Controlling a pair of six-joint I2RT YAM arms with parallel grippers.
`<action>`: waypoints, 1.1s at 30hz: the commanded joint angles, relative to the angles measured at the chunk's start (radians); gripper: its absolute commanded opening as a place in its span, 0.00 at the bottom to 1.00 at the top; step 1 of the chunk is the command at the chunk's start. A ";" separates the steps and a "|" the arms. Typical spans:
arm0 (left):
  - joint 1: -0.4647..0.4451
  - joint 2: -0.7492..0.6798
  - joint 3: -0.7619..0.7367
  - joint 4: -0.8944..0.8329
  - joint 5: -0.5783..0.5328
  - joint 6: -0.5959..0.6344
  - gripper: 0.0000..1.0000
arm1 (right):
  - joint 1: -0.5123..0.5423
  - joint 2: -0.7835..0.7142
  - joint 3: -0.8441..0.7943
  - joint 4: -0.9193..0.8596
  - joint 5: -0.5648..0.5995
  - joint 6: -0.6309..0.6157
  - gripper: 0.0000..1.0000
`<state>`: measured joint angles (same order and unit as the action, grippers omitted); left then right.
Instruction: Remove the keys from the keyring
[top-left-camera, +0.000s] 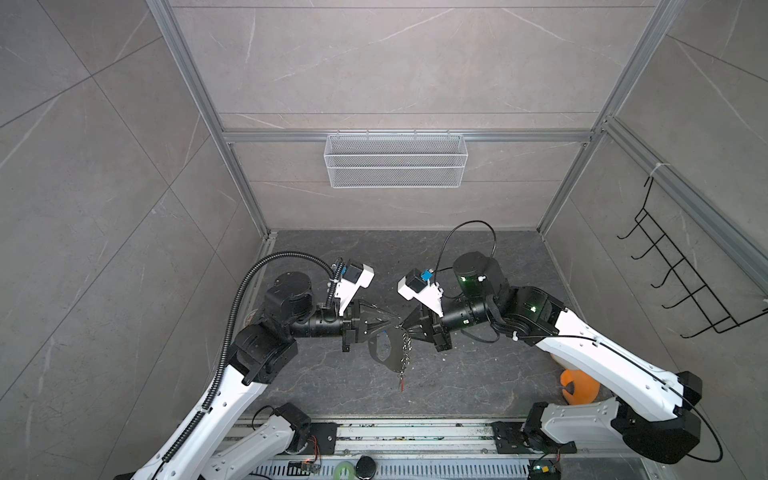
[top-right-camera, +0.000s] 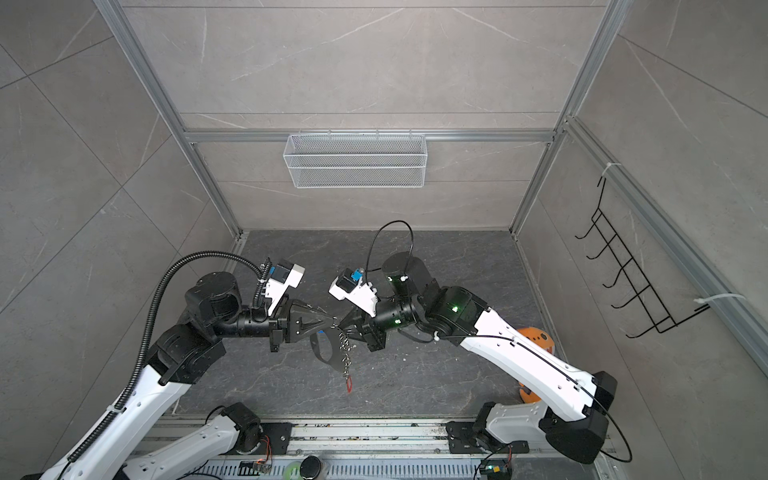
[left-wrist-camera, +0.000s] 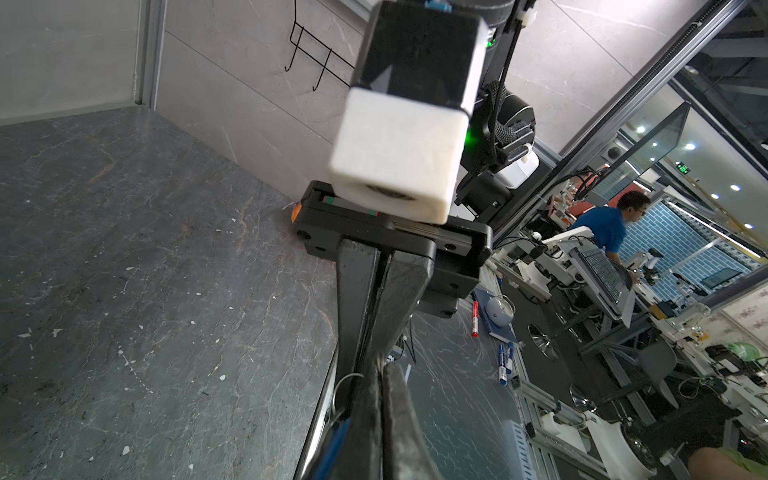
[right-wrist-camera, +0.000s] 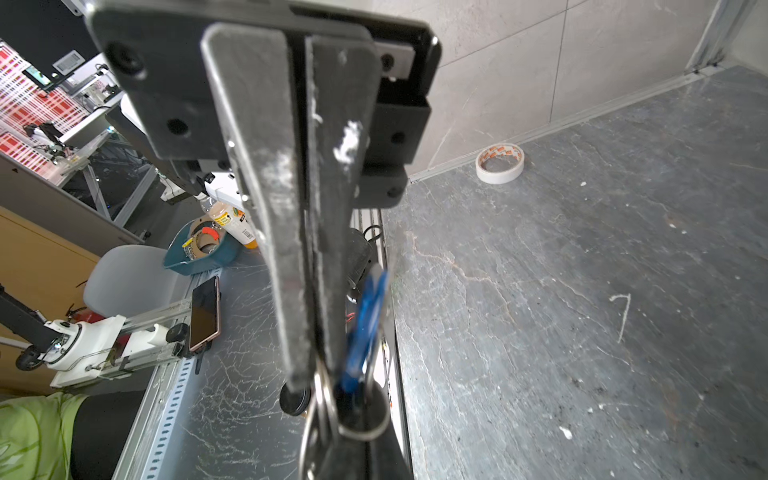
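Note:
In both top views my two grippers meet tip to tip above the middle of the dark floor. The keyring hangs from that point: a flat grey tag (top-left-camera: 392, 355) and a chain of silver rings (top-left-camera: 406, 347). A red key (top-left-camera: 401, 383) dangles lowest. A blue key (right-wrist-camera: 365, 320) lies along the left gripper's fingers (right-wrist-camera: 291, 249). My left gripper (top-left-camera: 397, 321) is shut on a ring. My right gripper (top-left-camera: 408, 324) is shut as well, with silver rings (right-wrist-camera: 365, 432) looped at its tip.
A roll of masking tape (right-wrist-camera: 499, 163) lies by the left wall's foot. An orange object (top-left-camera: 579, 386) sits under the right arm at the front right. A white mesh basket (top-left-camera: 395, 160) hangs on the back wall and a black wire hook rack (top-left-camera: 681, 270) on the right wall.

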<state>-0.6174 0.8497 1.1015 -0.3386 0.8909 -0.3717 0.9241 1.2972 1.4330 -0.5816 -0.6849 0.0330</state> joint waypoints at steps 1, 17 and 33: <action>-0.004 -0.022 -0.012 0.153 -0.015 -0.033 0.00 | 0.013 -0.014 -0.037 0.124 -0.033 0.052 0.00; -0.004 -0.084 0.006 -0.032 -0.143 0.065 0.00 | 0.010 -0.095 -0.141 0.092 0.280 0.091 0.00; -0.004 -0.171 -0.084 0.033 -0.461 -0.026 0.00 | 0.010 -0.218 -0.206 0.078 0.646 0.138 0.43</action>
<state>-0.6178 0.6830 1.0107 -0.3786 0.5247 -0.3569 0.9302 1.1038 1.2488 -0.4942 -0.1146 0.1619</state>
